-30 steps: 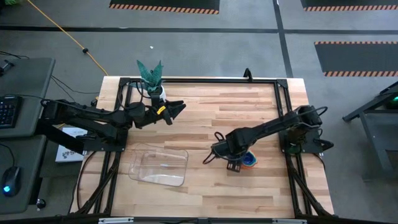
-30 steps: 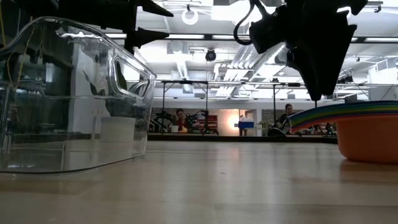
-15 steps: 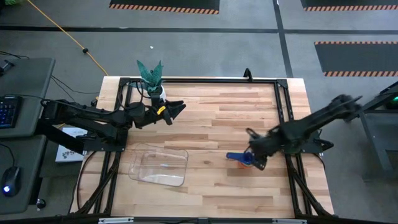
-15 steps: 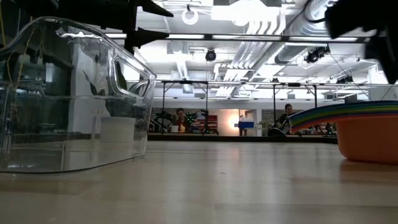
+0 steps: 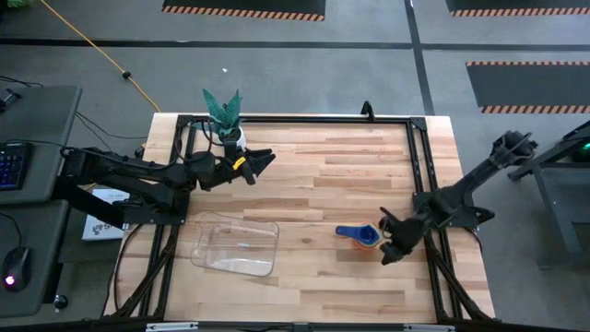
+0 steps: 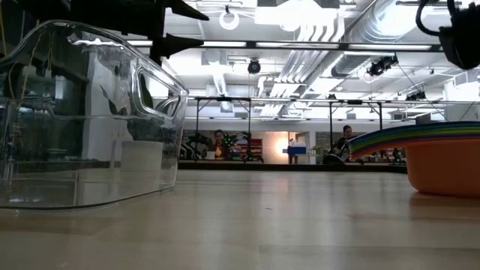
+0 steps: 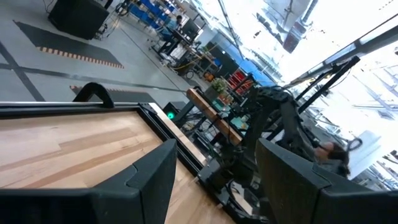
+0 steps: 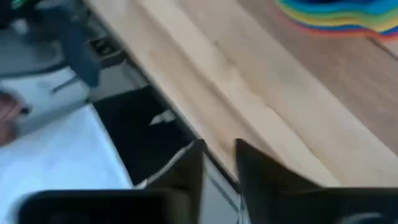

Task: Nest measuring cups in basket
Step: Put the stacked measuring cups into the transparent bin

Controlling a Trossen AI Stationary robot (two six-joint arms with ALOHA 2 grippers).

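The measuring cups (image 5: pixel 364 237) sit nested in one stack on the table, right of centre. The orange cup (image 6: pixel 444 166) is at the bottom, standing on its base, and the coloured handles (image 6: pixel 397 136) fan out toward the table's left. The clear basket (image 5: pixel 236 245) rests flat on the table near the front left. My right gripper (image 5: pixel 391 251) hangs just right of the stack at the table's right rail, touching nothing. In the right wrist view its fingertips (image 8: pixel 217 163) show a narrow gap. My left gripper (image 5: pixel 262 162) stands open and level above the far left of the table.
A white pot with a green plant (image 5: pixel 227 118) stands at the table's far left edge. Black frame rails (image 5: pixel 419 175) run along the table's sides. Bare wood (image 5: pixel 323 184) lies between the basket and the cups.
My right gripper has drawn back from above the cup stack toward the table's right edge, rolling and tipping as it went. The stack has stayed on the table, its blue handle now uncovered.
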